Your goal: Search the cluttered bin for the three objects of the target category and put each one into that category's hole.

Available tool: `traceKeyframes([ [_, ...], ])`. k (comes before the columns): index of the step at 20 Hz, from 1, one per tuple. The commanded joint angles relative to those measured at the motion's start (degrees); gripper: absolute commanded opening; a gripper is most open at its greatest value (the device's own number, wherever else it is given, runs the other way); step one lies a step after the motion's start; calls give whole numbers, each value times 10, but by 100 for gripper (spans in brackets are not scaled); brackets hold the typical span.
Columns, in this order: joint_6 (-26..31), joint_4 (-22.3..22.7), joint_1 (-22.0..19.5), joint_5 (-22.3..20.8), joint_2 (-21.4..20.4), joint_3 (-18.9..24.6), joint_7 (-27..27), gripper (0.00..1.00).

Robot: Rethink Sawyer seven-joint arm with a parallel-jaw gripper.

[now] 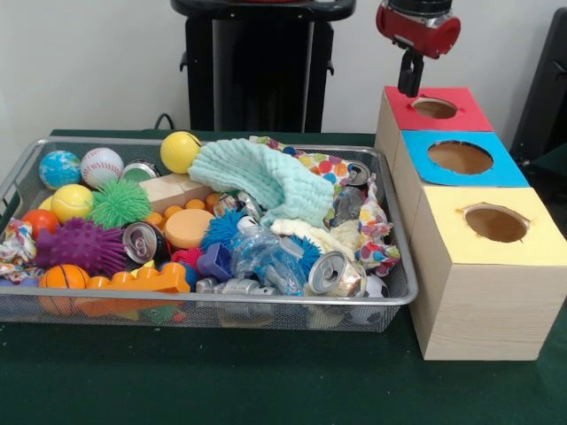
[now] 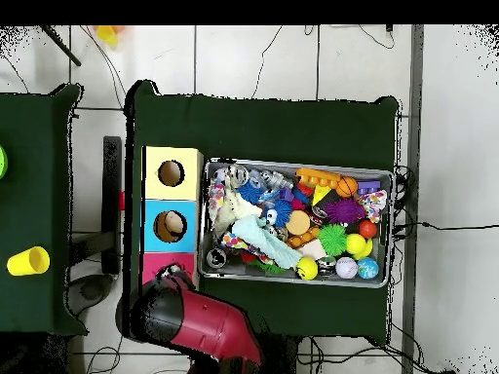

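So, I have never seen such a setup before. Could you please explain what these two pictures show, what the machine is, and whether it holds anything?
The red and black machine is a robot arm. Its gripper hangs just above the red-topped box, beside the round hole. It is shut, and no object shows in it.

One picture is taken from across the table, facing the robot. The other looks straight down, with the robot at the bottom, so the sides are turned round.

On the green table stands a wire mesh bin full of clutter: balls, spiky rubber toys, drink cans, a mint cloth. Beside it stand three wooden boxes in a row, topped red, blue and yellow, each with a round hole.
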Motion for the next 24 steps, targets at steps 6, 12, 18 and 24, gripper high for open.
traceKeyframes([
  [6, 107, -56, -80, -57, -41, 1, -19, 0],
  [12, 118, -92, -186, -135, -43, 22, -119, 0],
  [18, 113, -132, -285, -205, -23, 76, -160, 0],
  [24, 108, -147, -345, -246, -4, 119, -154, 0],
])
